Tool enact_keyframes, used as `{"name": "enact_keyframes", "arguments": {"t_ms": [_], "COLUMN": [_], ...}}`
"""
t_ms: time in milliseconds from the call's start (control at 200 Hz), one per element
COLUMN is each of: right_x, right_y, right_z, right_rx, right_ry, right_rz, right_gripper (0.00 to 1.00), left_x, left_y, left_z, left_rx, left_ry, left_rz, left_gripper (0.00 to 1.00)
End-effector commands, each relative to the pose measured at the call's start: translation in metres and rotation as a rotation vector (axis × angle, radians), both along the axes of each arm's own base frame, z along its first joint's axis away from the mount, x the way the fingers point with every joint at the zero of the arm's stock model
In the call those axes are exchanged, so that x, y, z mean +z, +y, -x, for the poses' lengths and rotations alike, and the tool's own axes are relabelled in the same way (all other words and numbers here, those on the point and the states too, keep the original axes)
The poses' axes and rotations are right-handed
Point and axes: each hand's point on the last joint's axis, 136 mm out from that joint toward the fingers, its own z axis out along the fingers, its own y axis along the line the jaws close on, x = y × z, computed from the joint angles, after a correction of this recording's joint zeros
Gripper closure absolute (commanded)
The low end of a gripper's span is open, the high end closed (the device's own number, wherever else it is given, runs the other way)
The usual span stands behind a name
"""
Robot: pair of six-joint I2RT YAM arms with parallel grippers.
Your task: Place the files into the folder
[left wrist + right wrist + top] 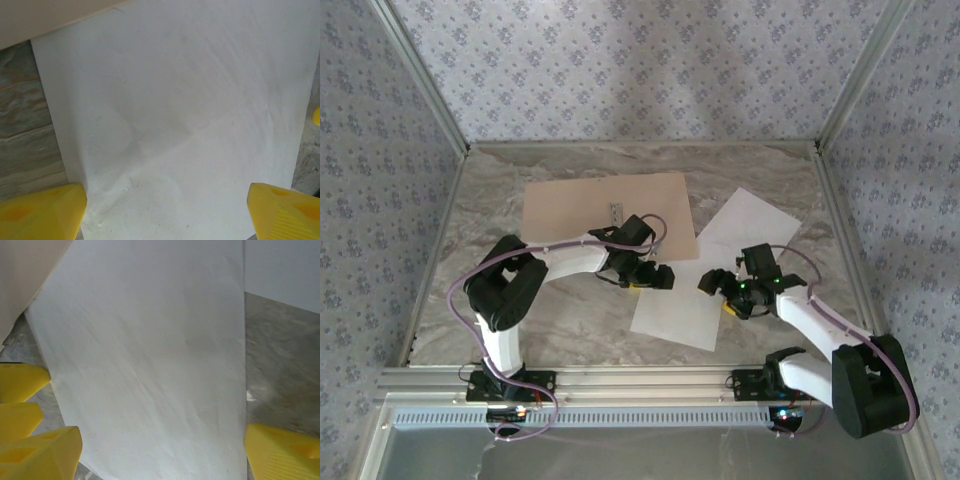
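The tan folder lies open and flat at the back of the table, a small metal clip on it. Two white files lie to its right. The near sheet reaches under the folder's corner; the far sheet lies tilted behind it. My left gripper hovers open over the near sheet's left part, and my right gripper hovers open over its right part. In the left wrist view the sheet lies between the spread yellow fingertips of the left gripper. The right gripper likewise straddles the sheet.
The table is grey marble, fenced by metal posts and patterned walls. The folder's edge and the left gripper's yellow fingers show at the left of the right wrist view. The far sheet shows at its top right.
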Motion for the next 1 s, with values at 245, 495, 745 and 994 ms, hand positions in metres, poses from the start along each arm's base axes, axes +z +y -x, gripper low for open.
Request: {"name": "enact_keyframes", "arguments": {"t_ms": [245, 495, 745, 994], "right_x": [-0.018, -0.013, -0.004, -0.009], "right_y": [-0.017, -0.017, -0.017, -0.016], "right_z": [0.017, 0.020, 0.020, 0.024], "right_rx": [-0.005, -0.015, -0.048, -0.054], "right_ry": [0.058, 0.052, 0.015, 0.027], "right_rz": [0.054, 0.027, -0.036, -0.071], "right_gripper": [0.12, 0.12, 0.09, 0.09], "left_x": [-0.012, -0.009, -0.010, -0.007], "left_y": [-0.024, -0.037, -0.046, -0.059], "left_z": [0.011, 0.010, 0.013, 0.016], "left_rx": [-0.039, -0.052, -0.056, -0.057], "left_ry": [0.031, 0.035, 0.049, 0.066], "left_rz": [-0.003, 0.029, 0.061, 0.120], "left_gripper": [0.15, 0.15, 0.15, 0.15]}}
